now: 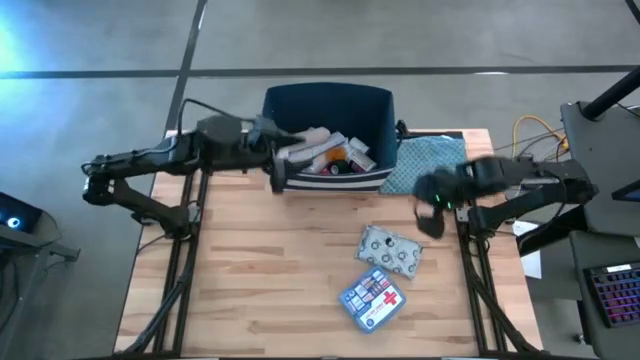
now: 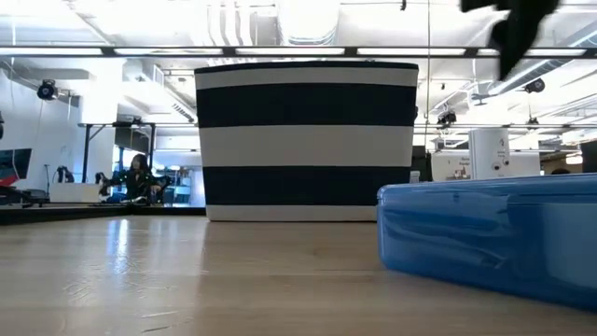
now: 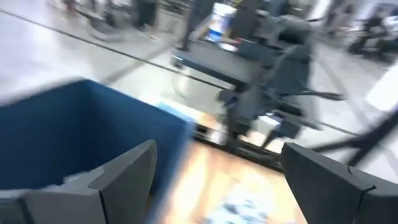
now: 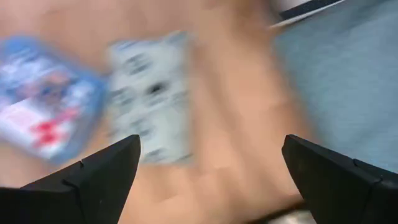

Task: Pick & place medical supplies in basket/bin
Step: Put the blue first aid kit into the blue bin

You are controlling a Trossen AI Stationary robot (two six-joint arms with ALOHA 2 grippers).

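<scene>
filling so far: your navy-blue fabric bin with white stripes [image 1: 330, 110] at the far edge of the wooden table [image 1: 250, 290] already holds several supplies, white bottles, beige rolls and something orange among them.
left to do: you have two items on the bare wood well in front of the bin, the grey-white pouch with round marks and, just nearer you, the blue first-aid box with a red cross [image 1: 371, 298].
left gripper [image 1: 283, 152]: it hovers at the bin's left rim, fingers spread and empty.
right gripper [image 1: 432, 212]: it hangs above the table right of the grey-white pouch, fingers wide apart, holding nothing.
bystander: the blue-grey patterned cloth [image 1: 425, 158] lies beside the bin's right wall.
progress: most is done, by my judgement; two picks remain.
</scene>
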